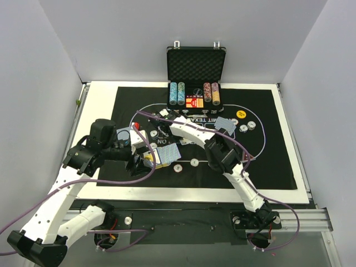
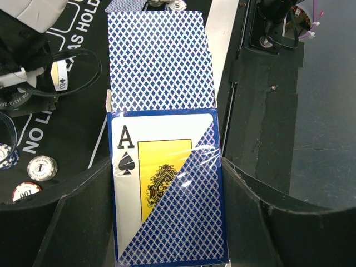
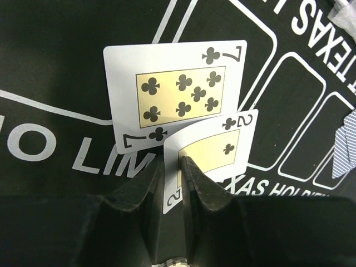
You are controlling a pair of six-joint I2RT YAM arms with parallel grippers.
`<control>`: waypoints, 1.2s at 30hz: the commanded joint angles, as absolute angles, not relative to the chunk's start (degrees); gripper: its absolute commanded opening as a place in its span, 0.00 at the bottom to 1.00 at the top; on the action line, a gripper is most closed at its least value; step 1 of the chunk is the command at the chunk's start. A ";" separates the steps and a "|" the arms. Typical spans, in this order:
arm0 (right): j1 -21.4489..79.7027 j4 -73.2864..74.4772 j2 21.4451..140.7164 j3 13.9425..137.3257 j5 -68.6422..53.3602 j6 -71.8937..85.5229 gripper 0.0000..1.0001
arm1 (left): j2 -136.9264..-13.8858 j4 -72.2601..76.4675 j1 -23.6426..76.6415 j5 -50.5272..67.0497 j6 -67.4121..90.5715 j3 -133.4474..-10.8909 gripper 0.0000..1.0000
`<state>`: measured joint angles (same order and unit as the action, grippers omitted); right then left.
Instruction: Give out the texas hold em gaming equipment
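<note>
My left gripper (image 2: 167,172) is shut on a blue card pack (image 2: 167,200) that shows an ace of spades. The pack's open blue-patterned lid sticks up from its top. In the top view the pack (image 1: 151,160) hangs low over the mat's left half. In the right wrist view a seven of clubs (image 3: 175,92) lies face up on the mat. A two of clubs (image 3: 214,147) curves up over it, one end pinched between the fingers of my right gripper (image 3: 171,162), which is shut on it.
The black mat (image 1: 267,156) covers the table. The open case (image 1: 196,55) stands at the back with chip rows (image 1: 177,93). Blue-backed cards (image 1: 225,125), a yellow button (image 1: 241,114) and loose chips (image 1: 194,162) lie on the mat. Two chips (image 2: 41,167) sit beside my left gripper.
</note>
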<state>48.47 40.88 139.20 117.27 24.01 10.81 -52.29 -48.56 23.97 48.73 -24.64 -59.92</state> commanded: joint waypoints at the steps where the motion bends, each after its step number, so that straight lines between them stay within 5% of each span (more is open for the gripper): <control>1: 48.60 38.85 135.97 115.84 15.92 12.83 0.20 | -51.06 -47.46 24.35 50.19 -25.14 -62.40 0.00; 9: 46.41 34.82 131.76 113.22 6.95 14.94 0.39 | -50.71 -47.81 24.35 50.01 -25.49 -62.32 0.00; 16: 42.10 30.50 121.74 107.86 -3.21 20.73 0.40 | -50.80 -47.81 24.35 50.18 -25.58 -62.23 0.00; 18: 40.00 28.57 116.82 104.96 -7.62 25.03 0.52 | -50.89 -47.64 24.35 50.10 -25.49 -62.14 0.00; 20: 37.98 25.59 110.94 100.32 -12.97 29.33 0.89 | -50.89 -47.64 24.26 50.10 -25.49 -62.14 0.00; 21: 36.58 22.62 106.31 98.02 -16.14 30.83 0.93 | -51.06 -47.64 24.26 50.18 -25.40 -62.23 0.00; 36: 33.57 1.23 61.46 57.23 -35.94 52.20 0.97 | -52.38 -46.23 24.26 49.83 -25.66 -61.00 0.00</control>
<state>33.50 5.91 65.73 61.87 -30.11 45.89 -51.81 -48.93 23.97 48.60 -24.69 -59.92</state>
